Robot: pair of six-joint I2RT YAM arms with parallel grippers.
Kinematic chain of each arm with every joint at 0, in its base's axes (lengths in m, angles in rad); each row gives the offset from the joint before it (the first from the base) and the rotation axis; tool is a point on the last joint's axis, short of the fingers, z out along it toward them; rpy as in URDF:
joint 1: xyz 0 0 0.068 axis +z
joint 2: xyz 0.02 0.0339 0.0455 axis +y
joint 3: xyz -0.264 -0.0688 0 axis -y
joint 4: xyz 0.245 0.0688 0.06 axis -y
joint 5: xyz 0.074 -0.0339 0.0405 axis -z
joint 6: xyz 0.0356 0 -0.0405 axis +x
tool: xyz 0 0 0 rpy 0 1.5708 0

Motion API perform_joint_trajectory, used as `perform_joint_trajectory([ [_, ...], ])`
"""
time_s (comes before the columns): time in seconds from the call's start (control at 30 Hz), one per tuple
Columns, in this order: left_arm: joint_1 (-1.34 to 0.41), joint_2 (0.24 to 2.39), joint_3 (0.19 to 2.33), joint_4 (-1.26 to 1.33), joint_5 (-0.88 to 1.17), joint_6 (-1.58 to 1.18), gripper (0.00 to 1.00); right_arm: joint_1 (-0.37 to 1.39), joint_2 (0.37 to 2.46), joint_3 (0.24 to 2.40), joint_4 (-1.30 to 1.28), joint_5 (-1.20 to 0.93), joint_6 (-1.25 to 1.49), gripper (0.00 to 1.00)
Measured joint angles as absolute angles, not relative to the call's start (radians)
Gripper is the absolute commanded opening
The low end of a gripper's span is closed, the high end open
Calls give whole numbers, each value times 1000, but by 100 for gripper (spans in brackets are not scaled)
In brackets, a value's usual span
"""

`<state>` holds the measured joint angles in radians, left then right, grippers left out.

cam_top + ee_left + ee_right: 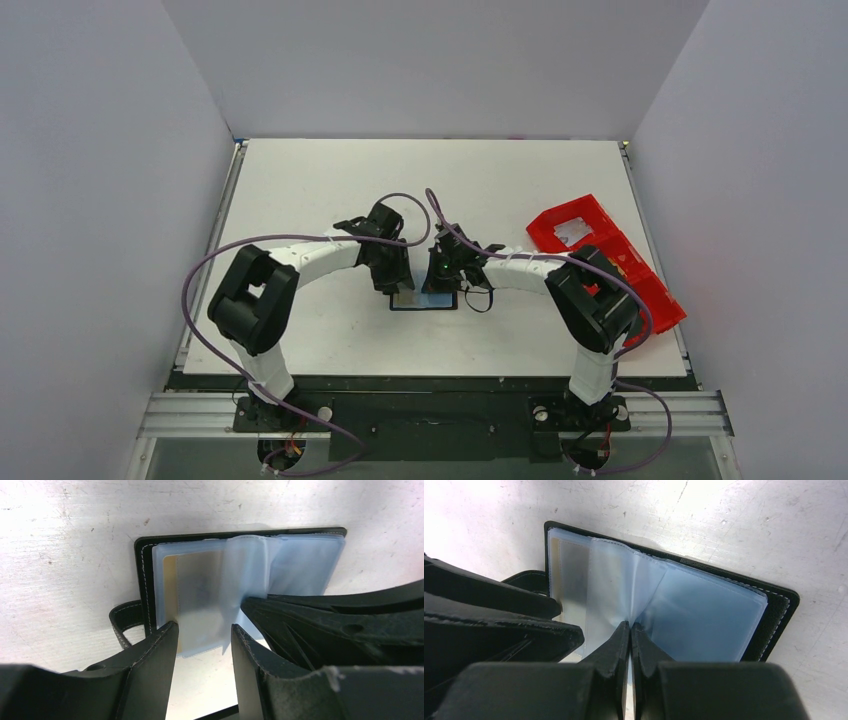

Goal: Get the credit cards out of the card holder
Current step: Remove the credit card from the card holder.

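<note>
Black leather edges frame the card holder [423,300], which lies opened flat on the white tabletop [300,180] near its middle, right between the two arms, with its closing tab [122,625] curling out from one side. Its pale blue plastic sleeves [704,615] are fanned out, and one frosted sleeve stands half raised at the spine. A card [170,575] shows a tan edge through the sleeve nearest the tab side. The left pincer [202,635] has its jaws set moderately apart, one finger at each side of that sleeve's near edge (whether they actually press on it is hard to tell). The right pincer [630,627] is closed tight, its tips together at the fold where the sleeves meet; a thin pale strip shows between the fingers, but I cannot tell whether a leaf is truly caught there. Over at the right edge of the tabletop, well apart from the holder, sits a red compartment tray [590,225].
</note>
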<state>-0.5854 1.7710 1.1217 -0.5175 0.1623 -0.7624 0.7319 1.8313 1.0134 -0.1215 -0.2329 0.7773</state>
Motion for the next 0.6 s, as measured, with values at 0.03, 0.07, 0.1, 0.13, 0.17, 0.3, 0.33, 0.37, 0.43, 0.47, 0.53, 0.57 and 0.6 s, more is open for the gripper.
perform_joint_trajectory([
  [0.03, -584, 1776, 1119, -517, 162, -762, 41, 731, 1831, 1012, -120, -233, 778, 0],
  [0.07, -583, 1779, 1118, -516, 162, -762, 41, 731, 1831, 1011, -118, -233, 778, 0],
  [0.1, -583, 1783, 1117, -514, 162, -762, 41, 731, 1830, 1010, -117, -233, 778, 0],
  [0.13, -582, 1785, 1117, -512, 162, -762, 41, 731, 1830, 1009, -115, -234, 779, 0],
  [0.17, -581, 1785, 1117, -512, 162, -761, 41, 731, 1830, 1009, -115, -234, 779, 0],
  [0.3, -581, 1785, 1117, -510, 162, -756, 41, 731, 1829, 1007, -113, -234, 779, 0],
  [0.33, -581, 1786, 1117, -509, 163, -756, 41, 731, 1829, 1007, -113, -234, 779, 0],
  [0.37, -582, 1788, 1117, -507, 164, -755, 41, 731, 1829, 1007, -113, -234, 779, 0],
  [0.43, -582, 1790, 1117, -500, 170, -756, 41, 729, 1829, 1007, -112, -236, 779, 0],
  [0.47, -582, 1793, 1117, -492, 178, -756, 41, 728, 1829, 1006, -111, -238, 779, 0],
  [0.53, -582, 1797, 1117, -480, 190, -756, 40, 727, 1829, 1005, -110, -242, 779, 0],
  [0.57, -582, 1799, 1117, -472, 197, -757, 40, 727, 1829, 1005, -110, -242, 779, 0],
  [0.6, -582, 1802, 1117, -465, 205, -758, 40, 727, 1829, 1005, -109, -242, 779, 0],
])
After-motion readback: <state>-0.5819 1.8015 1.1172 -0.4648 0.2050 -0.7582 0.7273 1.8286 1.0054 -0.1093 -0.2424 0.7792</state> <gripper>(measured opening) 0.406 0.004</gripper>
